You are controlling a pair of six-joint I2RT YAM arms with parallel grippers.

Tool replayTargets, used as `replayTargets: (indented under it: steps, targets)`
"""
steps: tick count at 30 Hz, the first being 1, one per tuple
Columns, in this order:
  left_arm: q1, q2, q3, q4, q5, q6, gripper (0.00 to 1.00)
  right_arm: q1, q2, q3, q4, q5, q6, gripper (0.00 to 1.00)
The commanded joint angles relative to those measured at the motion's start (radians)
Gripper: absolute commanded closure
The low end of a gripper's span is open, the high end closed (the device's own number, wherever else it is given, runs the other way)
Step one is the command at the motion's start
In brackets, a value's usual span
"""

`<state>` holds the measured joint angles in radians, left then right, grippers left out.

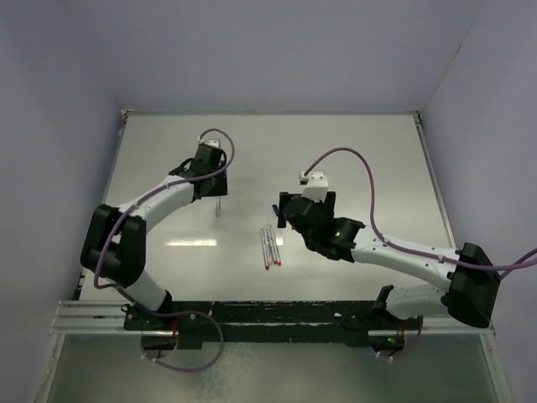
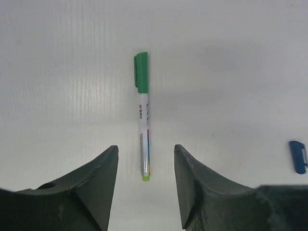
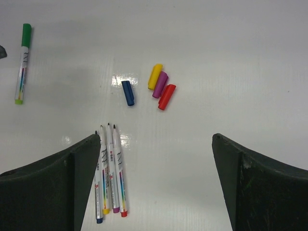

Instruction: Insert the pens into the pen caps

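Okay, top view first: the left tool (image 1: pixel 217 193) is hanging over the green pen (image 1: pixel 219 206) mid-table (image 1: pixel 352 151), and the right tool (image 1: pixel 284 217) is sitting just beside the bunch of four uncapped pens (image 1: pixel 270 246). I can't tell the jaw state from up here. Both arms are reaching toward the centre, so if both go for the same pile I'm risking a clash.

Left wrist cam: the tool is hanging half open w/ nothing in it. The green pen is lying between its fingers, green cap (image 2: pixel 140 72) already on. Closing here would be wasting a grab, imo. The blue cap (image 2: pixel 298 156) is lying well apart, at the right edge.

Right wrist cam: this tool is standing open and empty. The four pens are lying side by side, touching, close to one finger, nibs toward the caps. Pinching one is prob. going to drag its neighbours.

The blue cap is lying alone. The yellow cap (image 3: pixel 155 76), purple cap (image 3: pixel 160 84) and red cap (image 3: pixel 167 96) are huddling together, touching, so lifting one may send the others rolling. Being tiny, a cap could be tilting in the jaws, and then the nib is jamming on the rim. The pens' coloured ends are small too, so a colour mix-up is another risk.
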<state>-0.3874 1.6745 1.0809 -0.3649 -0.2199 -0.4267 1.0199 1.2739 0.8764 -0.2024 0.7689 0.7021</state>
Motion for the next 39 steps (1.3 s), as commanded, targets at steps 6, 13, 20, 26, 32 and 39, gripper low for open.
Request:
replayTargets:
  steps: [6, 13, 20, 26, 32, 39]
  targets:
    - [-0.240, -0.273, -0.099, -0.045, -0.076, -0.068, 0.49, 0.000, -0.027, 0.038, -0.171, 0.077, 0.119, 0.00]
    - [-0.351, -0.301, -0.178, -0.038, -0.003, -0.199, 0.51, 0.000, -0.239, -0.127, -0.068, 0.077, 0.150, 0.02]
    - [-0.495, -0.211, -0.112, -0.139, -0.085, -0.295, 0.57, 0.000, -0.334, -0.164, -0.127, 0.101, 0.186, 0.07]
    - [-0.593, -0.079, -0.033, -0.214, -0.153, -0.366, 0.59, 0.000, -0.299, -0.141, -0.196, 0.131, 0.226, 0.09]
    - [-0.630, -0.046, -0.026, -0.203, -0.145, -0.396, 0.59, 0.000, -0.299, -0.152, -0.186, 0.113, 0.240, 0.09]
    - [-0.631, -0.051, -0.055, -0.158, -0.105, -0.415, 0.60, 0.000, -0.303, -0.166, -0.170, 0.102, 0.237, 0.09]
